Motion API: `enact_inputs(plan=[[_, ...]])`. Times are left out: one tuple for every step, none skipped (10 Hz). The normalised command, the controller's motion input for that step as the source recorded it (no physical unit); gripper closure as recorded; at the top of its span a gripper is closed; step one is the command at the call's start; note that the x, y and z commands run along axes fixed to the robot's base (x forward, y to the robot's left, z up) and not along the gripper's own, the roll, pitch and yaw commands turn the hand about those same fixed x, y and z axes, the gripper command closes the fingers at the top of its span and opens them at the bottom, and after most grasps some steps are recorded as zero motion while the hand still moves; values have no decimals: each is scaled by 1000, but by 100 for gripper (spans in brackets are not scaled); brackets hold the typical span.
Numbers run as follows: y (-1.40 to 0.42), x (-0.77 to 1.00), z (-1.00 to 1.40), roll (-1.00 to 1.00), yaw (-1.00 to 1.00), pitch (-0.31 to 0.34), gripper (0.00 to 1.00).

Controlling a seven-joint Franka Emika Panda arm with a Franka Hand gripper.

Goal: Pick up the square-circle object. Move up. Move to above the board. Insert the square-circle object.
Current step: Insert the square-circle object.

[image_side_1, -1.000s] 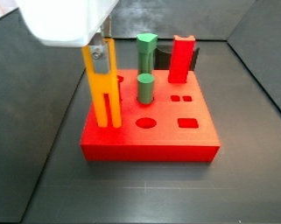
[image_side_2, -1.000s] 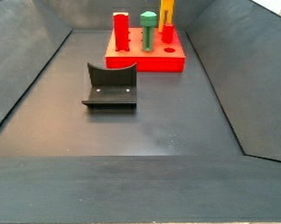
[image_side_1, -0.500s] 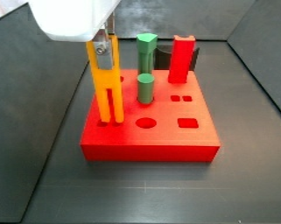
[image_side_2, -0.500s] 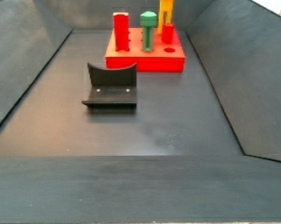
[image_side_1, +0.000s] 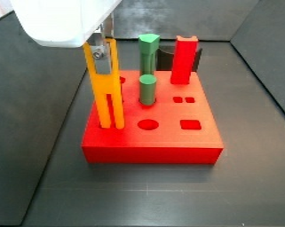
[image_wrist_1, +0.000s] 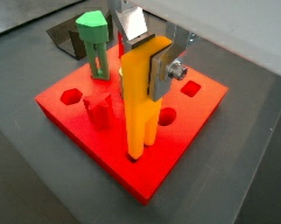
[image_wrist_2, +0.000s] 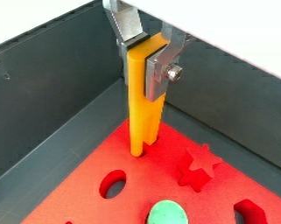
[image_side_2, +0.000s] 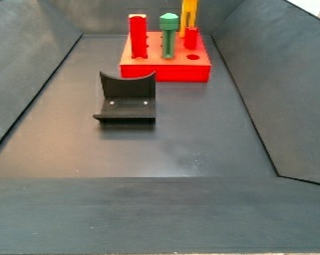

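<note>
The square-circle object (image_side_1: 106, 93) is a tall yellow-orange bar standing upright with its lower end just over the holes at the left corner of the red board (image_side_1: 156, 151). My gripper (image_side_1: 99, 49) is directly above it and shut on its upper end. In both wrist views the silver fingers clamp the bar's top from two sides (image_wrist_1: 146, 61) (image_wrist_2: 145, 63), and the bar (image_wrist_1: 140, 105) (image_wrist_2: 144, 105) reaches down to the board's holes. In a side view the bar (image_side_2: 189, 15) stands at the far end over the board (image_side_2: 175, 72); the gripper is cut off there.
Two green pegs (image_side_1: 149, 53) (image_side_1: 146, 89) and a red square post (image_side_1: 184, 60) stand in the board beside the bar. Open round and square holes (image_side_1: 147, 124) lie near its front. The dark fixture (image_side_2: 127, 98) stands on the grey floor. Tray walls rise around.
The gripper body shifted slightly right, then back left. The bar stays upright just over the board's holes, still held.
</note>
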Motion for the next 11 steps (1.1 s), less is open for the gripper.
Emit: enact_inputs(plan=[[46, -174, -186, 0, -3, -3, 100], [66, -191, -180, 0, 0, 0, 100], [83, -160, -200, 0, 0, 0, 100], [0, -29, -286, 11, 0, -50, 100], [0, 0, -403, 39, 0, -110, 100], [0, 77, -477, 37, 0, -150, 100], [0, 169, -489, 49, -17, -149, 100], [0, 269, -500, 54, -69, -133, 100], [0, 334, -474, 60, -129, -137, 100], [0, 329, -489, 64, -146, -137, 100], [0, 343, -480, 67, -126, -131, 100]])
